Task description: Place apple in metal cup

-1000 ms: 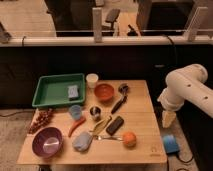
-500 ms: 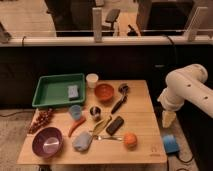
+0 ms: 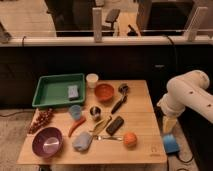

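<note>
since the gripper (image 3: 169, 125) hangs open and empty off the right of the table (image 3: 142, 117), it should descend squarely over the apple (image 3: 130, 139) (front edge, apart from the metal cup (image 3: 95, 111)).

Wood table (image 3: 142, 116), grey floor (image 3: 12, 134); dark wall (image 3: 60, 61) behind w/ pale rail (image 3: 60, 41) (chair (image 3: 112, 16) beyond).
</note>
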`<state>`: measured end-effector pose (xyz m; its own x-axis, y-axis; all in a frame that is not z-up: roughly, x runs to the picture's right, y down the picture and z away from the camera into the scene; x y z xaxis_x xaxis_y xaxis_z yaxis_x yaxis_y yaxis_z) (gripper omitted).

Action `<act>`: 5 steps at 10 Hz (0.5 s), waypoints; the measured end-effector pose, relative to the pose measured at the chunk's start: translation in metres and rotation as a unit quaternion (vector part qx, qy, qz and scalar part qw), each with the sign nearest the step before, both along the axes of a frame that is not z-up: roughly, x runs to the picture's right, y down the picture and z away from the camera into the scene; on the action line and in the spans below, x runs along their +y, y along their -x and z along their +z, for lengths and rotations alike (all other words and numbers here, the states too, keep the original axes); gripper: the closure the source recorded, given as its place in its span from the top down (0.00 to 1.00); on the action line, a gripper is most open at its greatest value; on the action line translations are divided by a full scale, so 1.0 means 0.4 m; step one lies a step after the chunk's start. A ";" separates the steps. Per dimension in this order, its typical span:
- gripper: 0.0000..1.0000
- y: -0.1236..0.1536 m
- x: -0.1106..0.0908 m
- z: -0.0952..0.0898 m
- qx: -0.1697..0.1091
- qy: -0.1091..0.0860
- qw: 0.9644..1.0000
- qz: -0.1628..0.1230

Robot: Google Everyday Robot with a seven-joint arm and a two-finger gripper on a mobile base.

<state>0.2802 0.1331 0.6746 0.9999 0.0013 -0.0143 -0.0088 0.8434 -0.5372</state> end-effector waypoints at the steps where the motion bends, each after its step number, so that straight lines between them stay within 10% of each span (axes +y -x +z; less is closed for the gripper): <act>1: 0.80 0.008 0.001 0.002 -0.005 -0.001 1.000 -0.003; 5: 0.80 0.051 0.034 -0.001 -0.023 -0.001 0.999 -0.025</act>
